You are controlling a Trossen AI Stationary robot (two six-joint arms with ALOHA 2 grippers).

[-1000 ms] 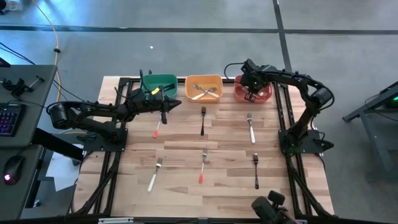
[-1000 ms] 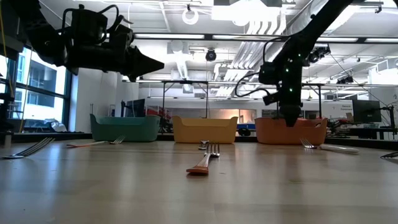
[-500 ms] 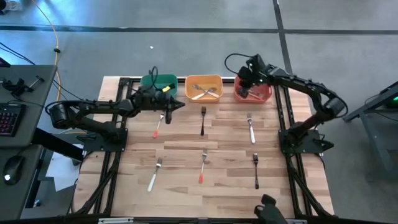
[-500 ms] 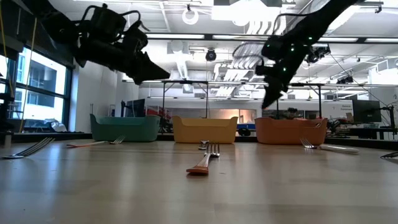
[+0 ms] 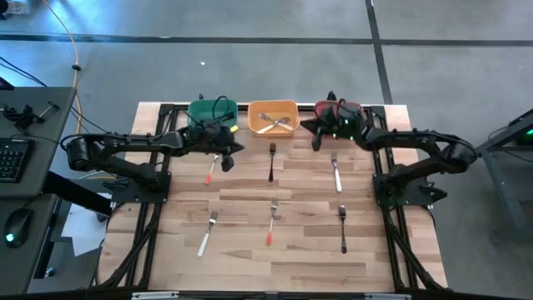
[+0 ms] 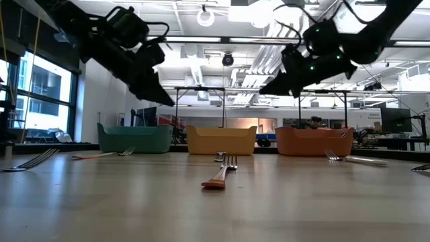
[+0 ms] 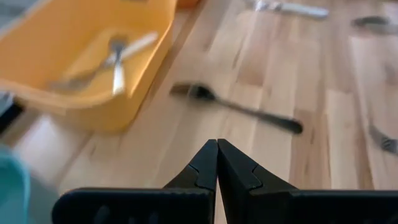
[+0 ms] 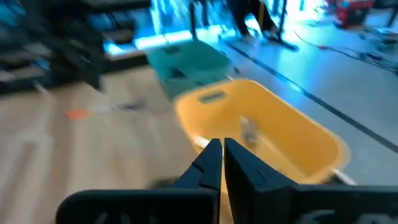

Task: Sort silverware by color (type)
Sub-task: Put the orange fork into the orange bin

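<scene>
Several forks lie flat on the wooden table: a red-handled fork (image 5: pixel 211 172), a black fork (image 5: pixel 271 162) and a silver-white fork (image 5: pixel 336 172) in the far row, with three more in the near row (image 5: pixel 271 225). My left gripper (image 5: pixel 226 158) is shut and empty. It slants down above the table between the red-handled fork and the black fork (image 7: pixel 249 111). My right gripper (image 5: pixel 316 138) is shut and empty. It hangs in the air beside the red bin (image 5: pixel 346 107) and points toward the orange bin (image 8: pixel 261 134).
A green bin (image 5: pixel 212 112), an orange bin (image 5: pixel 273 117) holding silver forks (image 7: pixel 115 59) and the red bin stand in a row at the table's far edge. A desk with a keyboard and mouse stands left of the table. Bare wood lies between the fork rows.
My right gripper has risen out of the red bin, turned from pointing down to nearly level, and swung toward the table's left and near side. My left gripper has tipped from level to slanting down and come a little toward the near edge.
</scene>
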